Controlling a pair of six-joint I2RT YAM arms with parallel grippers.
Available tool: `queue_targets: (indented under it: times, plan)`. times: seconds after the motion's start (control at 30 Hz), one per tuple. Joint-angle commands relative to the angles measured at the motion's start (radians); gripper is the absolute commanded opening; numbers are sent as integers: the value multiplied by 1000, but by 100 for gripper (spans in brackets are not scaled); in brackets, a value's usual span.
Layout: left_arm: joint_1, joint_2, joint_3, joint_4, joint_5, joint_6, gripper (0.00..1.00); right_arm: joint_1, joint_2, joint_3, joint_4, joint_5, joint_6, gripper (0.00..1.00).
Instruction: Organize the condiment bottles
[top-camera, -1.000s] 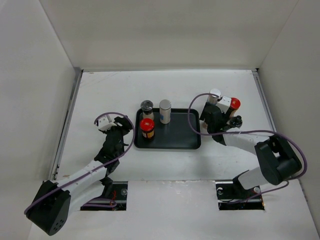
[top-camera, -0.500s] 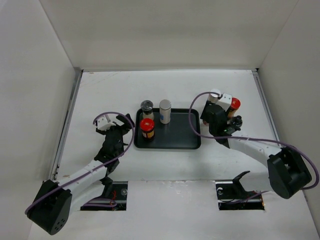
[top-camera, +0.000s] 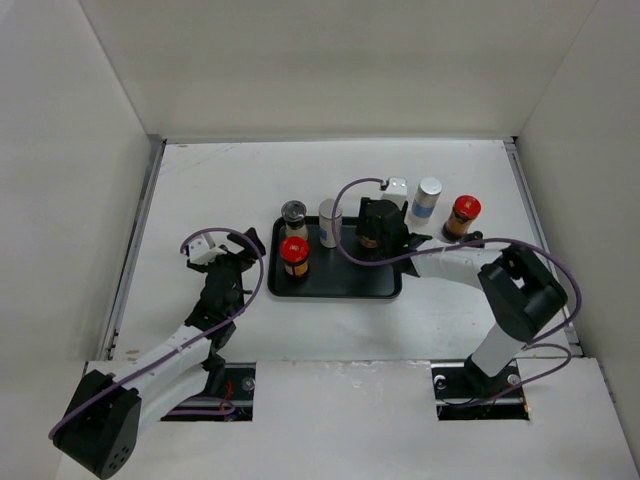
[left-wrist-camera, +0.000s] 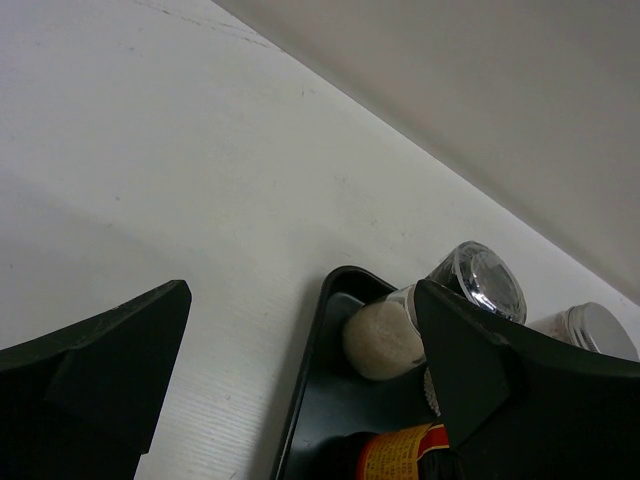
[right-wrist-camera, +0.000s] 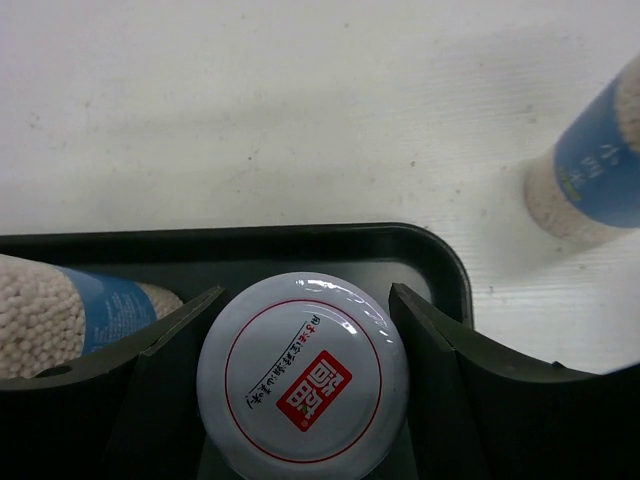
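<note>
A black tray (top-camera: 350, 275) holds three condiment bottles: a clear-capped shaker (top-camera: 293, 214), a white cylinder (top-camera: 330, 222) and a red-lidded jar (top-camera: 294, 254). My right gripper (top-camera: 380, 228) hangs over the tray's back right corner. In the right wrist view it (right-wrist-camera: 305, 290) is shut on a white-lidded jar (right-wrist-camera: 302, 377) with a red logo, over the tray (right-wrist-camera: 300, 237). A blue-labelled white cylinder (top-camera: 427, 202) and a second red-lidded jar (top-camera: 461, 216) stand on the table right of the tray. My left gripper (top-camera: 236, 250) is open and empty, left of the tray.
The left wrist view shows the tray's corner (left-wrist-camera: 312, 395), the shaker (left-wrist-camera: 385, 338), the red-labelled jar (left-wrist-camera: 405, 448) and a silver cap (left-wrist-camera: 595, 330). White walls close in the table on three sides. Purple cables loop over both arms.
My right arm has swung left from the bottles beside the tray to above the tray, carrying the white-lidded jar. My left gripper's jaws have opened wide and it has drawn back slightly.
</note>
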Motion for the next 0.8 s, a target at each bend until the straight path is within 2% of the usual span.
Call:
queue_targets:
  times: [0.0, 0.2, 0.3, 0.4, 0.57, 0.63, 0.67, 0.7, 0.77]
  plan:
    - [1, 0, -4, 52, 14, -10, 97, 29, 16, 105, 148, -4, 4, 58]
    - [0, -10, -3, 46, 14, -10, 97, 55, 111, 156, 143, 7, 8, 62]
    - [6, -7, -6, 46, 14, -12, 97, 65, 131, 167, 143, 23, 8, 75]
    - [0, -7, -3, 46, 14, -12, 97, 70, 101, 151, 134, 57, -3, 83]
    - [1, -3, -1, 44, 14, -12, 97, 70, -33, 83, 85, 80, -9, 85]
    - [1, -2, -1, 49, 14, -12, 97, 62, -120, 18, 73, 108, -3, 82]
    - [4, 1, -1, 49, 14, -12, 97, 52, -164, -14, 68, 119, -3, 75]
    - [4, 3, -1, 46, 14, -12, 97, 32, -207, -45, 65, 131, -7, 68]
    - [-6, 1, 0, 52, 14, -12, 97, -28, -287, -82, 53, 148, -10, 45]
